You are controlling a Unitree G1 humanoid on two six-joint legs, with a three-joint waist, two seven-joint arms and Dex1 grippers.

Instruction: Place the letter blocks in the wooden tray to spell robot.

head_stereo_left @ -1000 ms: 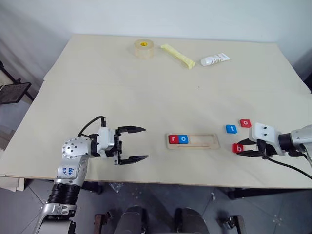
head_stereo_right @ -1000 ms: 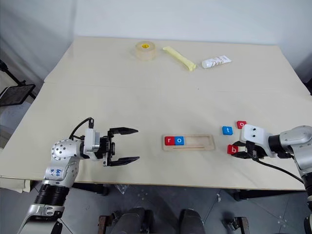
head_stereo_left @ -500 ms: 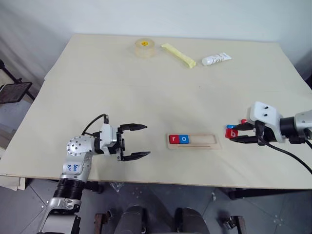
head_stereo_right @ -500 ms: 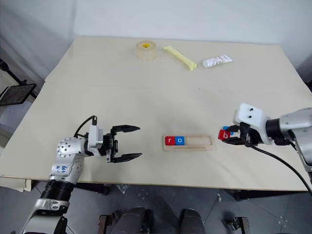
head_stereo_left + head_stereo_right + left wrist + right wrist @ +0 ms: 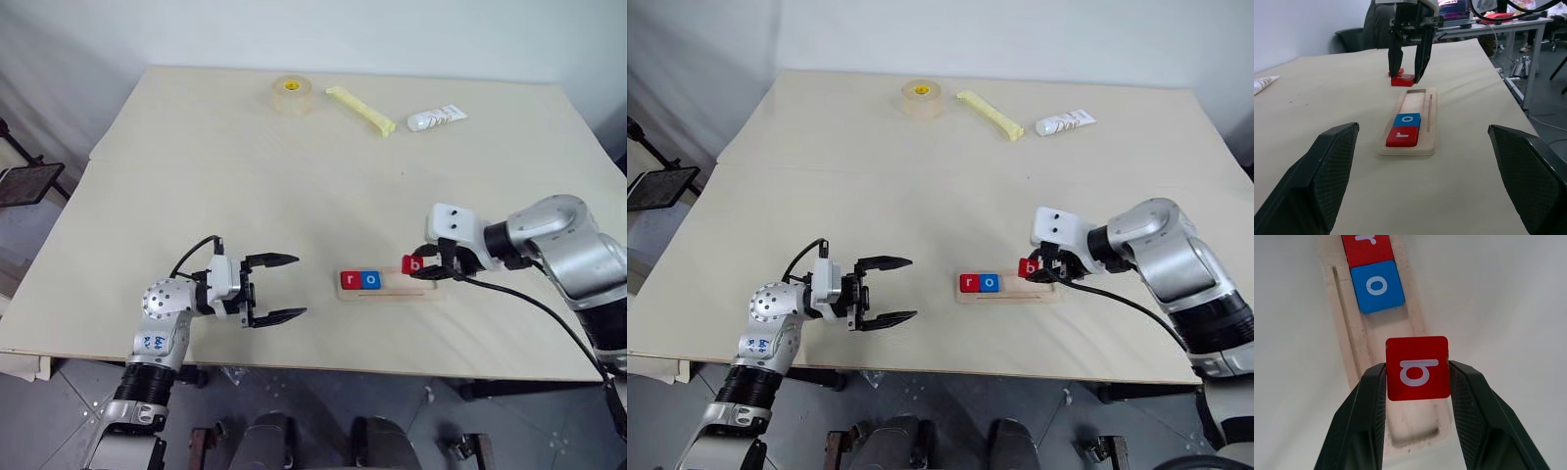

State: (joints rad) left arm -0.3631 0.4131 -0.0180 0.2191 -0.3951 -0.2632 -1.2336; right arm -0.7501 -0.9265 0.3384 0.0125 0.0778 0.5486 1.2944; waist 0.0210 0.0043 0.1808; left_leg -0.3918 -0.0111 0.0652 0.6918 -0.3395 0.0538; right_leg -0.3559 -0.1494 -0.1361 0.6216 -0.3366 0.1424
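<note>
The wooden tray (image 5: 421, 292) lies near the table's front edge. A red "r" block (image 5: 350, 280) and a blue "o" block (image 5: 369, 280) sit side by side at its left end. My right gripper (image 5: 419, 267) is shut on a red "b" block (image 5: 1418, 367) and holds it just above the tray's empty right half. In the left wrist view a sliver of another red block (image 5: 1393, 74) shows on the table behind it. My left gripper (image 5: 291, 287) hangs open to the left of the tray, pointing at it, with nothing between its fingers.
At the far side of the table stand a roll of tape (image 5: 291, 95), a yellow stick (image 5: 360, 110) and a white tube (image 5: 434, 118). The table's front edge runs just below the tray.
My right gripper has lifted the red "b" block off the table at the right and carried it left to the tray's right half. The left gripper has stayed open in place.
</note>
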